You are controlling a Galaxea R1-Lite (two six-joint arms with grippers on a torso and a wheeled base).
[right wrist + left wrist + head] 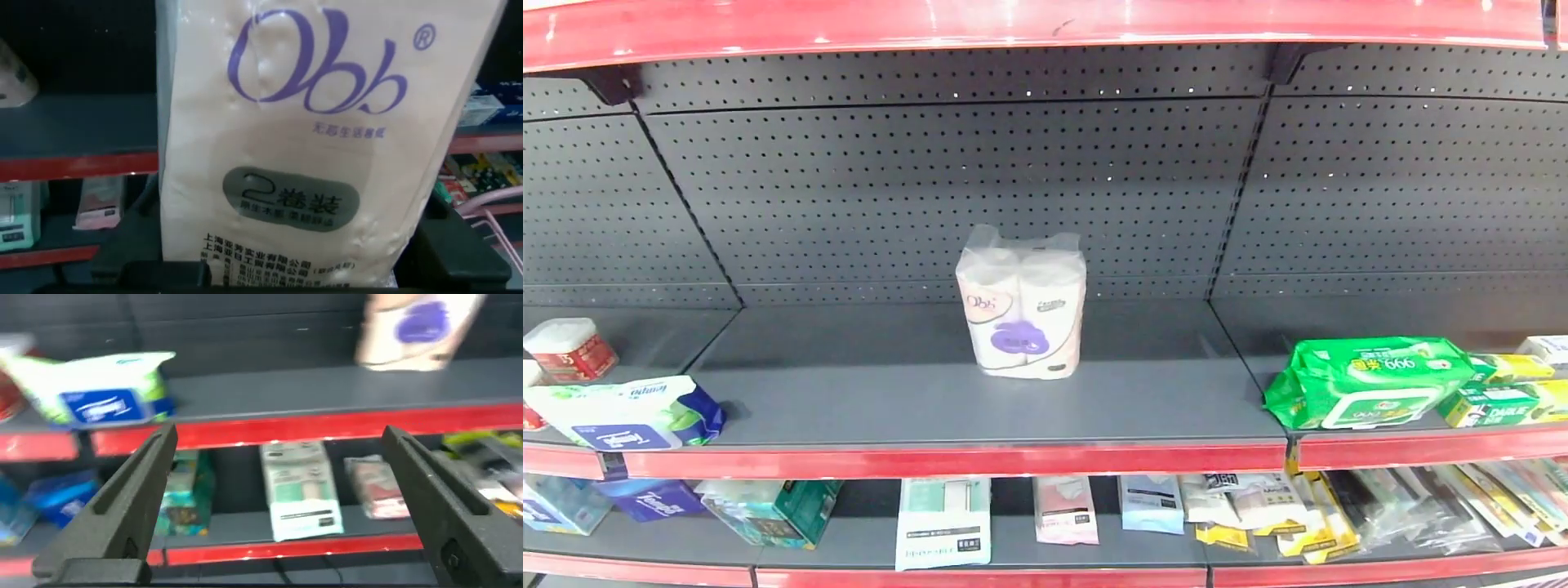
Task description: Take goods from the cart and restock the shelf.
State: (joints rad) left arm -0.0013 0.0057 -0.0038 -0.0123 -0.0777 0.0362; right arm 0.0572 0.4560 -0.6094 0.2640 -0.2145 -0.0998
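A clear-wrapped two-roll paper pack [1023, 304] with a purple logo stands upright in the middle of the grey shelf board [890, 400]; the left wrist view catches it at the far side [417, 327]. My left gripper [279, 434] hangs open in front of the shelf's red edge, with nothing between its fingers [139, 486]. A second, similar cream paper pack [319, 122] sits right before the right wrist camera. My right gripper [286, 241] is shut on its lower part, dark fingers [131, 237] showing on either side.
A blue-and-white tissue pack [629, 412] and a red-and-white tub [572, 347] lie at the shelf's left end. At the right lie a green wipes pack [1364, 380] and yellow-green boxes [1494, 396]. Several packets [943, 518] fill the lower shelf. Bare board surrounds the standing pack.
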